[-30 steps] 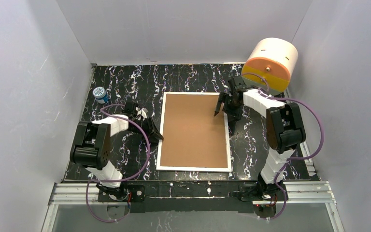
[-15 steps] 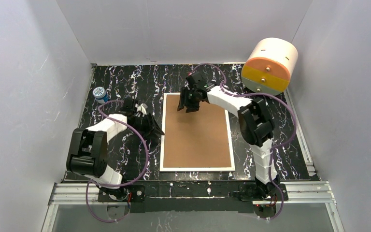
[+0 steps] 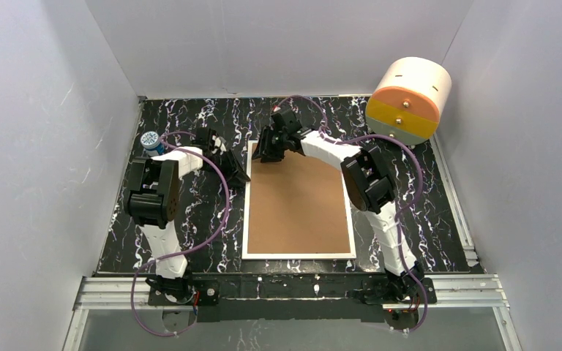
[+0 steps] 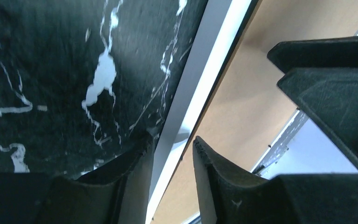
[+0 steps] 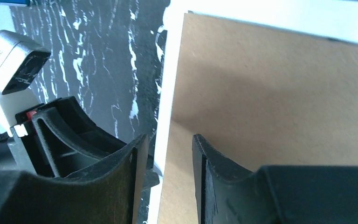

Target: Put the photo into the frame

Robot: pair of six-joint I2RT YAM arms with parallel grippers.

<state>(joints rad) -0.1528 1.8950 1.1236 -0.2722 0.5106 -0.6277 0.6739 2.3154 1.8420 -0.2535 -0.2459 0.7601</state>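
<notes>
The large flat picture frame with a narrow white rim and brown fibreboard back [image 3: 298, 205] lies back-up in the middle of the black table veined with white marbling [image 3: 443, 212], its long sides running from near to far. Its near short edge lies close to the table's near edge. A bare strip of table runs along the frame's right side and another across the far end, while the strip on the left is taken up by the left arm. Both tools meet at the frame's far left corner. The left gripper [image 3: 243, 178] reaches in from the side and straddles the left rim, one finger over the marbled surface and the other over the brown board. The rim nearly fills the gap between them, and whether they pinch it cannot be told. The right gripper [image 3: 267, 153] crosses over the board from the right and straddles the same rim just beyond. Its jaws are spread, with dark table showing on one side of the white strip and board on the other. The fibreboard is matt and even, the rim smooth with a crisp, straight edge, and the fingers are black and rough-textured. A white-and-orange drum [image 3: 408, 99] stands at the far right corner, well apart from the frame. A small blue-and-white jar [image 3: 150, 141] stands by the left wall.
</notes>
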